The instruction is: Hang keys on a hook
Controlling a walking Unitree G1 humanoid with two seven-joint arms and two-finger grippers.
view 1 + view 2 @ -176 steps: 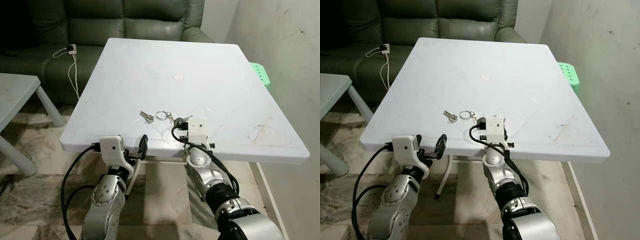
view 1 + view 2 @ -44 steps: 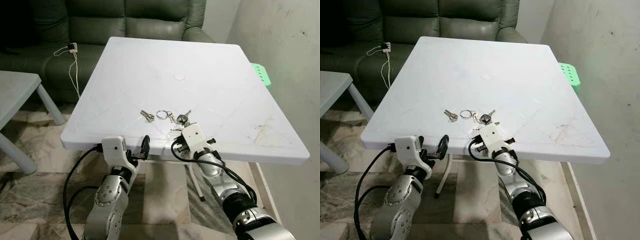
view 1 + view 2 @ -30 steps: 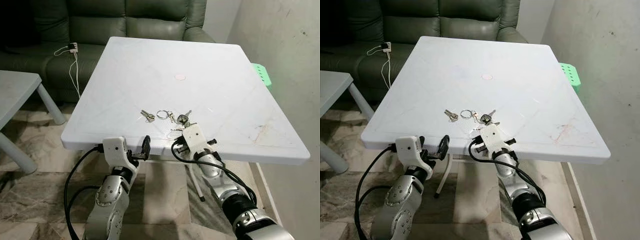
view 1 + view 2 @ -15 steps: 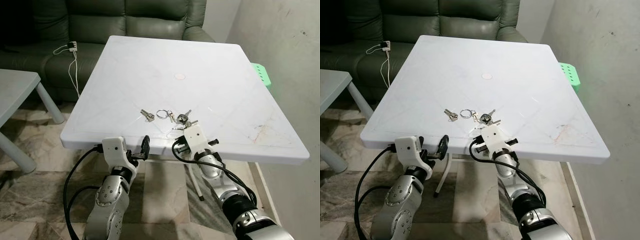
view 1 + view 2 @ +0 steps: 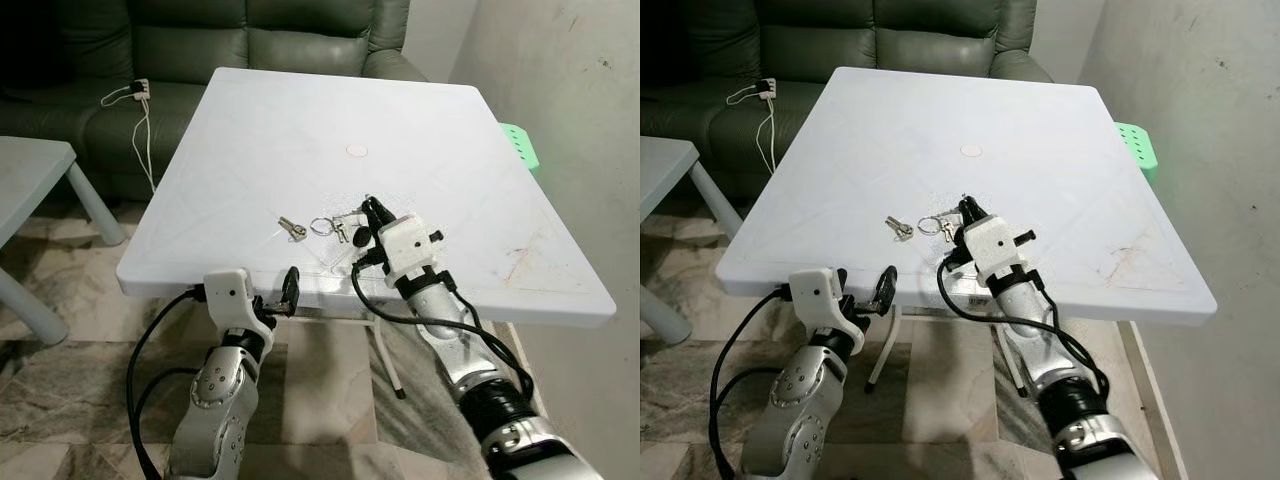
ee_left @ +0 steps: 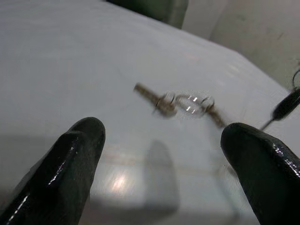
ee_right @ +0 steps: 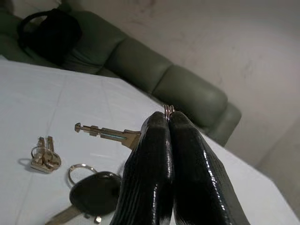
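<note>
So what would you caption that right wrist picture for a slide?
Right gripper, black fingers pinched shut on a key ring, lifts a key above the white table; a black-headed key dangles below.

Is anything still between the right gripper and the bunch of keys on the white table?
Nothing visible. The right gripper is shut on a small metal ring of the bunch of metal keys on the white plastic table; a long key sticks out beside its fingers. No hook can be made out.

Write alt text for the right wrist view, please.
The right gripper is pinched shut on a key ring, lifting a long key above the white table. A black-headed key dangles and small brass keys lie below; a green sofa stands behind.
</note>
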